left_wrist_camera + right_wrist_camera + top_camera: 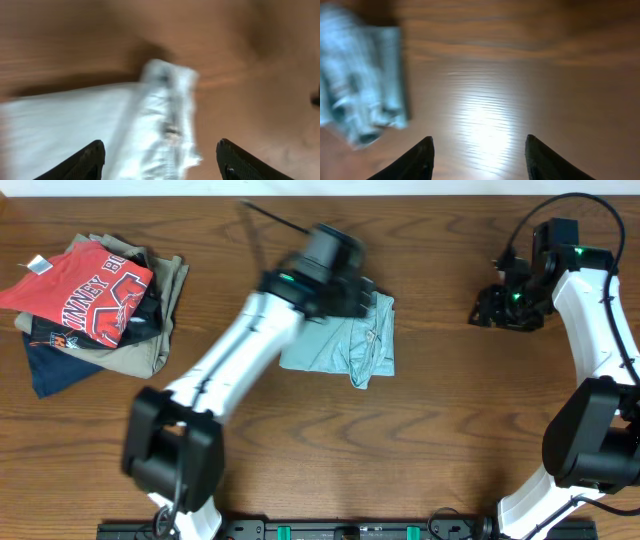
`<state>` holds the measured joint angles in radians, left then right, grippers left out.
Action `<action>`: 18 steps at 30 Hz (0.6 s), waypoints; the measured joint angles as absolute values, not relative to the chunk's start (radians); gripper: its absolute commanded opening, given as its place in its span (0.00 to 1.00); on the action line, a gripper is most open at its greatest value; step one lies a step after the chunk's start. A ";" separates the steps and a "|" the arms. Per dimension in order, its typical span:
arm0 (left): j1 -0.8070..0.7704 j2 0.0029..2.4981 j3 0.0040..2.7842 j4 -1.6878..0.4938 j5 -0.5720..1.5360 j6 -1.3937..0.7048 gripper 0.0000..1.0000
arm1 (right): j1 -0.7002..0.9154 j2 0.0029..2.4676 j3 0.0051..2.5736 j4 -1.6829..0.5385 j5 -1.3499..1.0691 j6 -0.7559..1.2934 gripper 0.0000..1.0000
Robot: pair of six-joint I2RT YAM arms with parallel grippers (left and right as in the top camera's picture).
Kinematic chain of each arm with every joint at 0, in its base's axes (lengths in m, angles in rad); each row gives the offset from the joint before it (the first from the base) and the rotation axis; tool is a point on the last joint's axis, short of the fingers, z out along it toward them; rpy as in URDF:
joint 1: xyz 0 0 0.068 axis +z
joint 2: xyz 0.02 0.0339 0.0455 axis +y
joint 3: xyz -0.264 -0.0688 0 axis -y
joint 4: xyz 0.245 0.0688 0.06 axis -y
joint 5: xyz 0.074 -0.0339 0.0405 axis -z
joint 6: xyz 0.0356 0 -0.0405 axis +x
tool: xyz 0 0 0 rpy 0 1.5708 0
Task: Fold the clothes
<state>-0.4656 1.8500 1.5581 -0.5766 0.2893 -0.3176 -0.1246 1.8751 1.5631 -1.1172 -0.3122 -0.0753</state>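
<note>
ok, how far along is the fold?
Mostly done, by the look: the T-shirt lies as a compact folded rectangle, its right side rumpled. In hand: nothing; the left hand is open above it, blurred, and the right hand is open over the wooden table. Left: perhaps tidying that side or stacking it on the garment pile.

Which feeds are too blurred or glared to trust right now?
Overhead: sharp, except the left gripper, which is smeared by motion blur above the T-shirt. Left wrist: whole frame blurred, fabric edges soft. Right wrist: soft focus, with a bright glare patch on the table.
</note>
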 measured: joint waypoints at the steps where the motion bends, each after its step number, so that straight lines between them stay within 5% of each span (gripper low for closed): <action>1: -0.425 1.837 1.559 -0.590 0.289 -0.318 0.73 | -0.120 1.875 1.563 -1.117 -0.353 -0.100 0.59; 7: -0.215 1.814 1.559 -0.666 0.288 -0.344 0.73 | 0.006 1.877 1.563 -1.087 -0.496 -0.211 0.59; 13: -0.171 1.839 1.555 -0.704 0.290 -0.356 0.73 | 0.207 1.937 1.563 -1.027 -0.516 -0.228 0.55; 18: -0.181 1.903 1.539 -0.711 0.314 -0.362 0.73 | 0.346 2.035 1.563 -0.993 -0.516 -0.232 0.42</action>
<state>-0.1806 1.9026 1.5391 -0.7109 0.3138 -0.3618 0.3458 2.0346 1.5631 -0.9932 -0.5156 -0.2321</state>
